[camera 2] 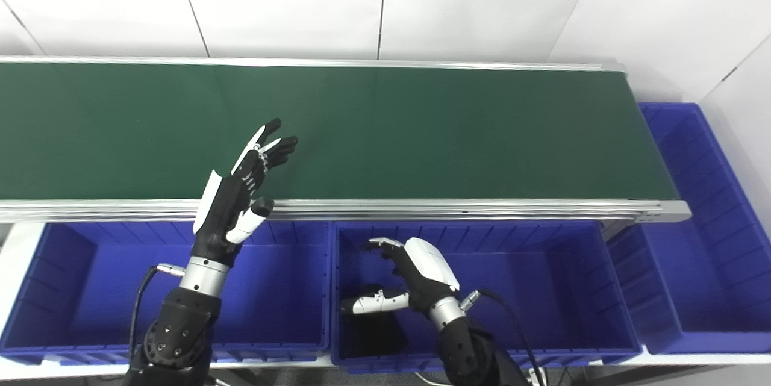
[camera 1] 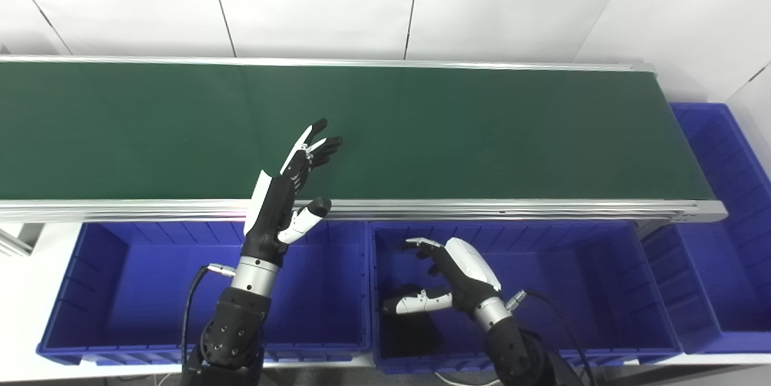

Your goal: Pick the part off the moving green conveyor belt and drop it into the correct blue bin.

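The green conveyor belt (camera 1: 482, 127) runs across the view, and I see no part on it. My left hand (camera 1: 283, 193) is raised over the belt's near rail, open, with its fingertips (camera 1: 319, 142) stretched above the belt and nothing held. My right hand (camera 1: 452, 277) hovers open inside the left half of the middle blue bin (camera 1: 572, 289), thumb spread toward the left. Below that thumb a dark shape (camera 1: 412, 329) lies on the bin floor; it is a black part.
A second blue bin (camera 1: 120, 308) stands below the belt on the left, under my left forearm. A third blue bin (camera 1: 729, 193) sits past the belt's right end. The belt's silver rail (camera 1: 542, 208) runs above the bins' far edges. White wall panels stand behind.
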You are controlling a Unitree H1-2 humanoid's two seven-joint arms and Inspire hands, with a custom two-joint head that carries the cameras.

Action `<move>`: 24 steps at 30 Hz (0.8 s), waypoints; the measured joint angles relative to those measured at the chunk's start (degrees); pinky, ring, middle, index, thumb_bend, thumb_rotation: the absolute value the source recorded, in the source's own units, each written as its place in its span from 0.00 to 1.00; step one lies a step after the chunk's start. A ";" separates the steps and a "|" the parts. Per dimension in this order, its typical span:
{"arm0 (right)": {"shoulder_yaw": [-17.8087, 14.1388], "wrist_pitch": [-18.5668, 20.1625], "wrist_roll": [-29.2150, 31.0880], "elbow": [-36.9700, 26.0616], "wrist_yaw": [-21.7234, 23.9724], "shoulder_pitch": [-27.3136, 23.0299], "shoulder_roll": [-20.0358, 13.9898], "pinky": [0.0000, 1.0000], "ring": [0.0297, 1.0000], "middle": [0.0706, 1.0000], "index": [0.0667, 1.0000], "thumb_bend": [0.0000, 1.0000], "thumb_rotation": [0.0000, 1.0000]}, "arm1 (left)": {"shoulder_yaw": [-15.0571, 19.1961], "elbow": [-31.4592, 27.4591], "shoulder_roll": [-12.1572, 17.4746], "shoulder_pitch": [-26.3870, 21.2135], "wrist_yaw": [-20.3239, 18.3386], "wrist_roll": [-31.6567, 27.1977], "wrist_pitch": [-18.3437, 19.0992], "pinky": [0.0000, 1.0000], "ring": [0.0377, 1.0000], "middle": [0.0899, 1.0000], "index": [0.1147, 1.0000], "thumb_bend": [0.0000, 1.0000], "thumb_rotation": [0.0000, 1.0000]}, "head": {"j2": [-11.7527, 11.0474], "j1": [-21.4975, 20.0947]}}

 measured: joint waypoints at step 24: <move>-6.88 -17.27 26.66 -11.86 -5.78 12.58 12.71 0.82 0.86 0.88 0.88 1.00 0.88 | 0.37 -17.59 2.07 12.12 -1.41 0.08 2.21 0.83 0.85 0.83 0.91 0.78 0.88 | -1.14 3.79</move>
